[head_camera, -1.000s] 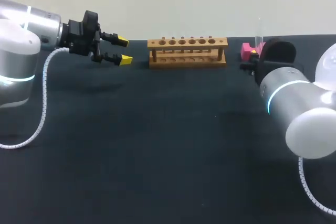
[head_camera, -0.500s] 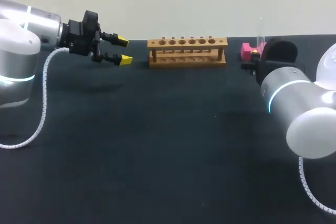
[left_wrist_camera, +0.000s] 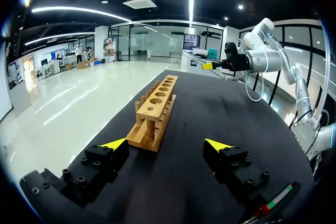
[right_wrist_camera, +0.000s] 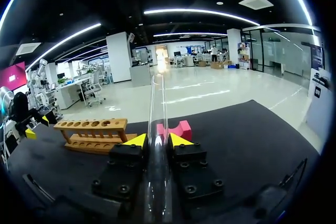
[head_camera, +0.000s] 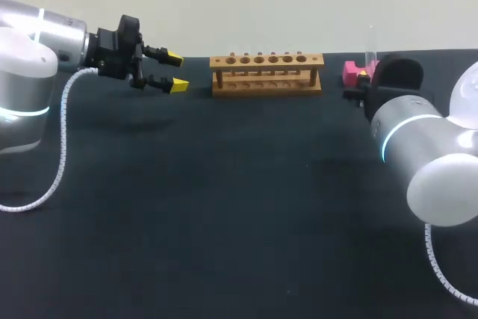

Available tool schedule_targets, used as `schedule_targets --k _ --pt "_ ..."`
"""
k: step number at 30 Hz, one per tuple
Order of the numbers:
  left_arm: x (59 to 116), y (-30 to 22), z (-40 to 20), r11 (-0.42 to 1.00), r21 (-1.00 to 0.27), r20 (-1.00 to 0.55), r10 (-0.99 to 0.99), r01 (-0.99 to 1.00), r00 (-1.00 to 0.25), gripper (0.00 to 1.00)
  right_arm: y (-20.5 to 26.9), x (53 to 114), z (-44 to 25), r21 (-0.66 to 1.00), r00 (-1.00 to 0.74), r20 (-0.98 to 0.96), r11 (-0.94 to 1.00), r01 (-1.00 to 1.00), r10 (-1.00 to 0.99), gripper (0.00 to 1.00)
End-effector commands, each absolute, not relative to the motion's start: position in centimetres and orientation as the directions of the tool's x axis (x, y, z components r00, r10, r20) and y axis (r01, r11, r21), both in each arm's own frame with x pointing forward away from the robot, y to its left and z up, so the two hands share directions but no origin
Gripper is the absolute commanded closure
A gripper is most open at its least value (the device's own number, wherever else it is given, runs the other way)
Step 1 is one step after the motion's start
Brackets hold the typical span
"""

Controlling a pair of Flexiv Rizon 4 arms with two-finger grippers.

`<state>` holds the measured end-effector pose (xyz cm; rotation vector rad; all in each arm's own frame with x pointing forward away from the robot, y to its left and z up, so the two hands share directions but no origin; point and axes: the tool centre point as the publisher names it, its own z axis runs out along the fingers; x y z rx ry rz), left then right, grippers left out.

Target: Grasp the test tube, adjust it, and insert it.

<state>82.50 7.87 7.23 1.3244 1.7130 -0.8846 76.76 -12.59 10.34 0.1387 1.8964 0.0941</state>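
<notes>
Two sets of jaws work near the desk's (head_camera: pixel 224 207) far edge. The right jaws grip the upright glass test tube (right_wrist_camera: pixel 156 114), with one yellow tip on each side of it, near the far right corner. The left jaws stand wide open and hold nothing, facing the end of the wooden rack (head_camera: pixel 267 72). In the head view the wrist hides the grip and only the tube's top shows. The right wrist view shows the grip, with a pink block (right_wrist_camera: pixel 181 128) just beyond.
</notes>
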Motion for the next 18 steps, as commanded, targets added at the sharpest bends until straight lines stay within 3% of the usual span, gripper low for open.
schedule_targets --k 1,18 --pt "82.4 7.9 7.1 0.216 -0.058 -0.891 0.429 0.975 -0.148 0.00 -12.9 76.7 10.1 0.152 -0.311 -0.940 0.988 0.000 0.144 1.00" --pt "82.4 7.9 7.1 0.216 -0.058 -0.891 0.429 0.975 -0.148 0.00 -6.7 78.9 13.5 0.190 -0.282 -0.940 0.981 0.029 0.191 1.00"
